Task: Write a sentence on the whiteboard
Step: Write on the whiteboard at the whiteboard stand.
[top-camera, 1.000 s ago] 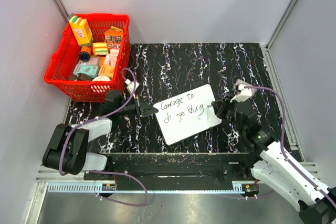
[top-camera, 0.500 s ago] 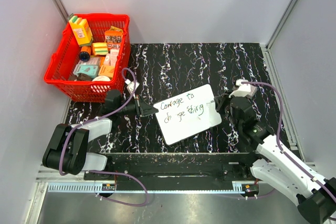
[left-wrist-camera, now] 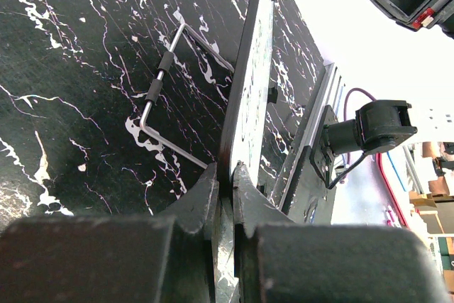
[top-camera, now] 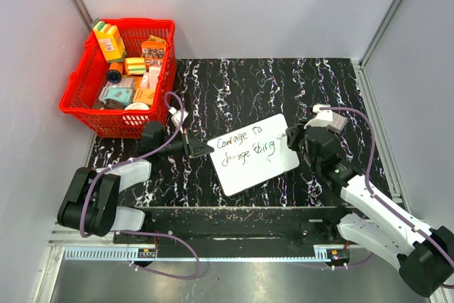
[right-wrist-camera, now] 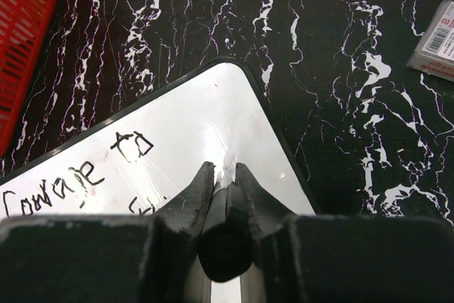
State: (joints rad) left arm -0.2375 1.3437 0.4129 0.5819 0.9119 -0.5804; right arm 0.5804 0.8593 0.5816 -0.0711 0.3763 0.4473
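Top external view: the black marbled table (top-camera: 234, 83) fills the floor, and the red basket (top-camera: 113, 124) sits far left, well apart from the action. At centre, between the 2 arms, the whiteboard (top-camera: 252, 154) is propped aslant on a wire stand (left-wrist-camera: 164, 62). The sentence (top-camera: 245, 148) runs in 2 lines, roughly "Courage to change thing". It looks nearly done, with perhaps 1 closing letter left. The left gripper (left-wrist-camera: 225, 175) pinches the board's left edge, steadying it. The right gripper (right-wrist-camera: 225, 169) is clamped around the marker (right-wrist-camera: 225, 211), its tip at the board's right side. I cannot tell whether it touches.
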